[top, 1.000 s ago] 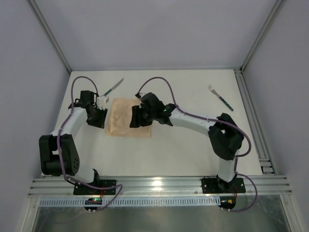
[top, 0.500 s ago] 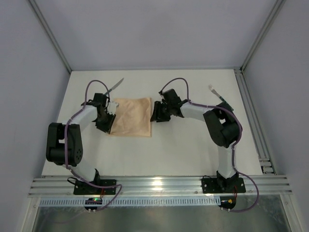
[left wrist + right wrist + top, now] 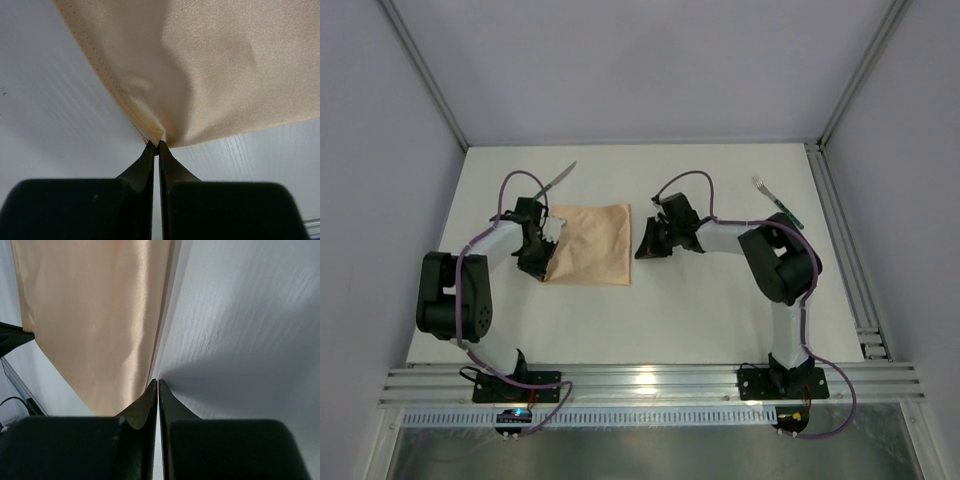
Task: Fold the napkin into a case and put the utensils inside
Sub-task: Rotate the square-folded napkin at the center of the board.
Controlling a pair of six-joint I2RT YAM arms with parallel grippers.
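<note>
Napkin [image 3: 590, 243] lying flat; left jaws pinching shut on a left corner, right jaws sitting shut beside the right edge, seemingly missing cloth. Lifting now is risking lopsided drag, bunching.

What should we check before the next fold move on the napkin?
1. Grip of left end effector on napkin corner: ok, shut on it.
2. Grip of right end effector on the opposite edge: cannot tell; it is shut at the edge, but no caught cloth shows.
3. Cloth folded narrow: not ok, a broad rectangle.
4. Position of knife, apart from cloth: ok.
5. Position of fork, apart from cloth: ok.
</note>
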